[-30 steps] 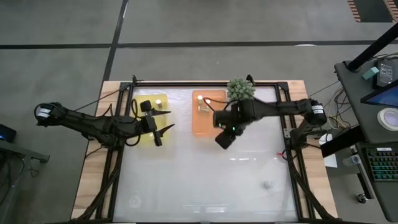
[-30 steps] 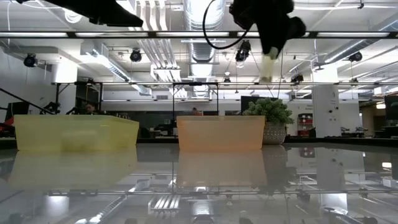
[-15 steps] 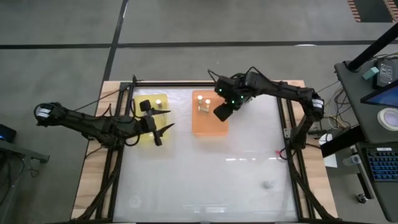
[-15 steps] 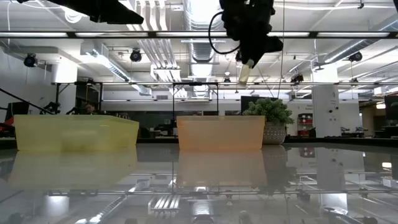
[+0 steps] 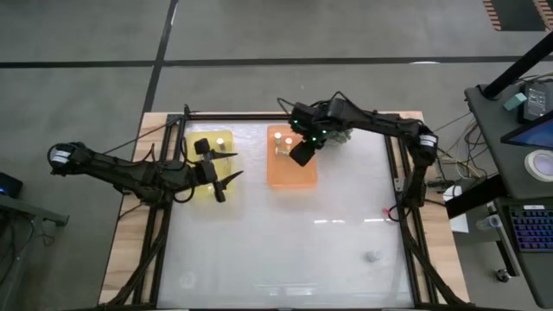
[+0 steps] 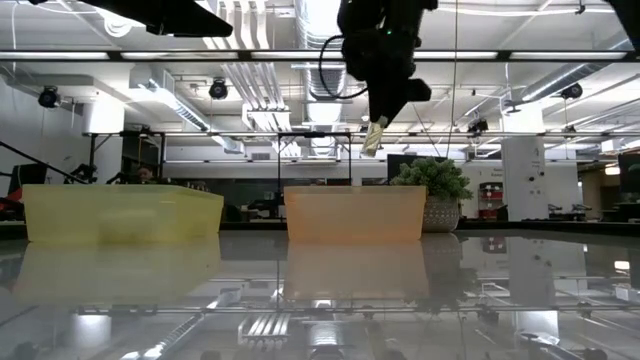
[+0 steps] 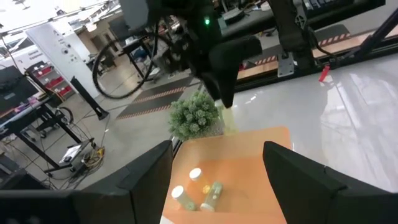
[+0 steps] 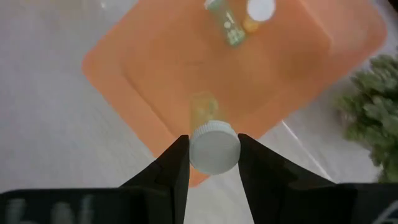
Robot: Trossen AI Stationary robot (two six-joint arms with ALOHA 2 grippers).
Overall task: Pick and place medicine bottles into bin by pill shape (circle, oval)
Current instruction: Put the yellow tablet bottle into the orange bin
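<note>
My right gripper is shut on a small pale medicine bottle above the orange bin. A few bottles lie in that bin; they also show in the left wrist view. My left gripper hangs open and empty over the yellow bin, where one bottle stands. Another bottle lies on the table at the near right. My right gripper pinches the bottle at its white cap end between its two fingers. The fingers come from above, slanting down. The bottle's yellowish body hangs tilted below the fingers, clear above the orange bin's floor.
A spiky green plant ball stands on the table just right of the orange bin, partly under my right arm. The glossy white table top stretches toward the near edge, framed by dark rails.
My right gripper has carried the bottle toward the table's far edge and left, from over the bare table to over the orange bin. The bottle has stayed in the fingers and now hangs more tilted.
</note>
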